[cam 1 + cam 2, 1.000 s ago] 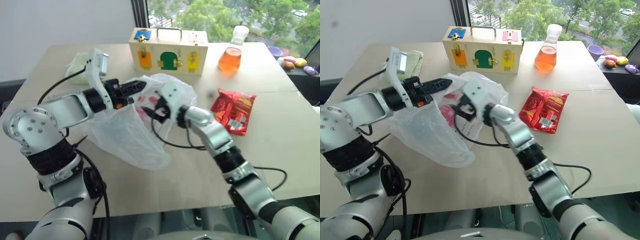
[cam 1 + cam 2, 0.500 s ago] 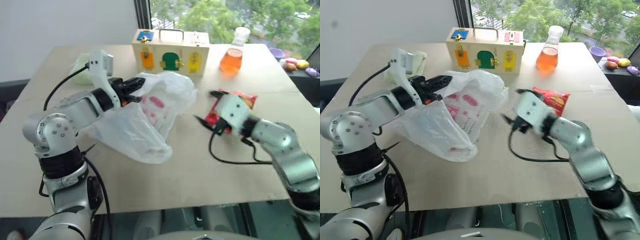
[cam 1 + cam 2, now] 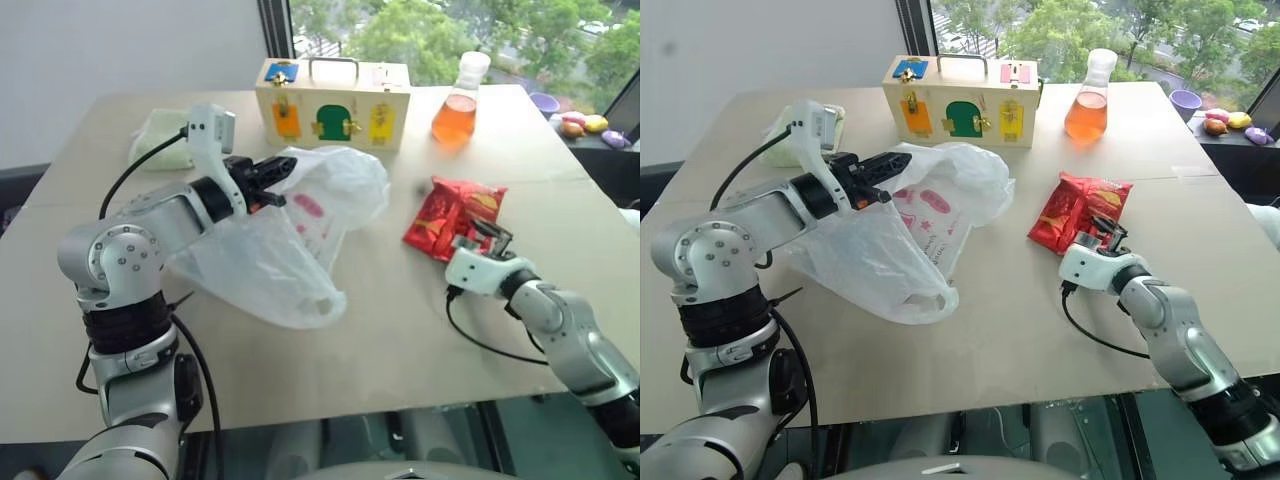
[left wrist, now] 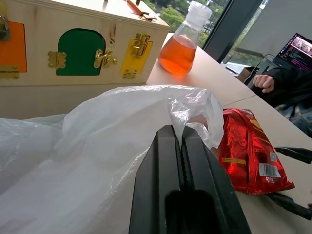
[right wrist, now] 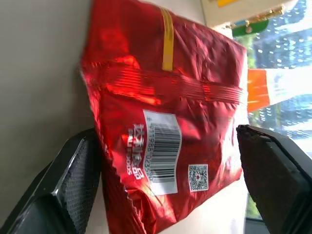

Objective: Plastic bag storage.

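The plastic bag point(image 3: 285, 235), large, thin and whitish with pink-red print, lies crumpled on the table's left half. Its upper edge is lifted off the table and pinched in my left gripper point(image 3: 278, 170), which is shut on it; the left wrist view has the plastic bunched around the closed fingertips point(image 4: 168, 134). To the right, my right gripper point(image 3: 492, 236) stands open low over the table at the near edge of a red snack packet point(image 3: 452, 215). In the right wrist view the packet point(image 5: 165, 97) lies between the two spread fingers, apart from both.
A wooden latch box point(image 3: 335, 100) and a flask of orange liquid point(image 3: 455, 105) stand at the table's back. A pale green cloth point(image 3: 160, 135) lies back left. Small coloured objects point(image 3: 580, 125) sit off the far right corner. A person's hand point(image 4: 265, 80) rests by a laptop beyond the table.
My right gripper has drawn out of the bag and swung right and down to the snack packet's near edge. The left gripper still holds the bag's edge in the same place.
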`<state>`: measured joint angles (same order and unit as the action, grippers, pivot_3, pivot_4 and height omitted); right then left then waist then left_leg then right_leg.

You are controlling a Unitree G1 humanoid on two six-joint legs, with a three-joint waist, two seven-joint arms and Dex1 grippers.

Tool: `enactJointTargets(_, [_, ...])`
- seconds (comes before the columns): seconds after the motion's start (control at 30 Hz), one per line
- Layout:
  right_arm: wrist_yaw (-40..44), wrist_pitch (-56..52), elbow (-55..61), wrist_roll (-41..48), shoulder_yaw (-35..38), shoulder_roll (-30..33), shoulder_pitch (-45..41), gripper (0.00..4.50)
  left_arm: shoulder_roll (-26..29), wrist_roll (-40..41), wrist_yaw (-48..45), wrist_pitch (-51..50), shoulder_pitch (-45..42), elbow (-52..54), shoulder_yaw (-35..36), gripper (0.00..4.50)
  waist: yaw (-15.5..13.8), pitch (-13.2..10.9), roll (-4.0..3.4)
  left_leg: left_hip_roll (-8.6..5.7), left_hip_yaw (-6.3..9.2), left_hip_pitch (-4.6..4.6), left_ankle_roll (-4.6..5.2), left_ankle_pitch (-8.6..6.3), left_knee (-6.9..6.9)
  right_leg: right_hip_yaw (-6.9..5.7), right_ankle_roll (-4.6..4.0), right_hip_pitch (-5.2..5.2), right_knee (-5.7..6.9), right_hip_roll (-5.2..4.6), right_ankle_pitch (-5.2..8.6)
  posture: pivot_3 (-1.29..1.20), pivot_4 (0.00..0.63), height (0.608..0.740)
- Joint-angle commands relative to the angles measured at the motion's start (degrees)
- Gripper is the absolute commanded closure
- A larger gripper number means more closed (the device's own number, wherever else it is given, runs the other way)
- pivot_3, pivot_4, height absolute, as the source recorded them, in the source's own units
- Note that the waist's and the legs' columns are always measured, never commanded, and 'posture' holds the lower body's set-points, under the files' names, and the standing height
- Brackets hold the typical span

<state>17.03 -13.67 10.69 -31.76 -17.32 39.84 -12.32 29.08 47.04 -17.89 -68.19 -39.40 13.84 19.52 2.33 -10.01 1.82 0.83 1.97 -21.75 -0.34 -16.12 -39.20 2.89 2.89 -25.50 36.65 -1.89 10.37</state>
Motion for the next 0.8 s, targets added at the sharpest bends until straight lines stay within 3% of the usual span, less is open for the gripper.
enactJointTargets(0.03, [-4.36,1.22,-7.05,-5.49,-2.02,-2.42,-2.47,0.19,-0.11,0.82,0.09,1.12,-0.84,1.11,0.36,4.5,-0.01,0.05,0.09,0.0,0.0,0.0,0.0,0.0,0.0,0.01,-0.06,0.0,0.0,0.0,-0.03,0.0,0.15,0.74])
enactJointTargets(0.2, [-6.84,4.49,-11.9,-7.35,-2.5,-4.36,-4.2,2.58,-0.47,0.89,0.77,1.17,-0.68,1.56,0.61,4.5,-0.03,0.09,0.15,-0.02,-0.01,0.01,0.0,0.0,0.0,0.03,-0.18,0.05,-0.04,-0.02,-0.12,0.0,0.15,0.74])
enactJointTargets(0.33, [-5.36,9.56,-4.92,-3.46,1.8,-2.52,-2.67,4.44,-0.4,0.88,1.1,1.58,-0.74,1.12,1.25,4.5,-0.04,0.08,0.14,-0.02,0.03,0.0,0.0,0.0,0.01,0.01,-0.16,0.05,-0.04,-0.01,-0.1,0.0,0.15,0.74])
enactJointTargets(0.57, [5.74,20.76,19.05,14.7,11.93,2.96,4.01,4.44,1.44,-0.37,-2.44,3.6,-3.46,-5.23,-0.3,4.5,-0.07,0.0,0.07,-0.02,0.02,-0.02,0.0,-0.01,0.03,0.02,-0.01,0.04,-0.07,-0.01,-0.02,0.0,0.15,0.74])
enactJointTargets(0.8, [17.77,23.99,26.2,25.03,9.32,4.95,3.91,4.44,3.04,-3.59,-7.36,7.12,-7.89,-12.21,-4.25,4.5,-0.16,-0.01,0.1,0.0,0.11,0.03,0.01,-0.01,-0.02,-0.06,0.04,0.18,-0.14,0.02,0.01,0.0,0.15,0.74])
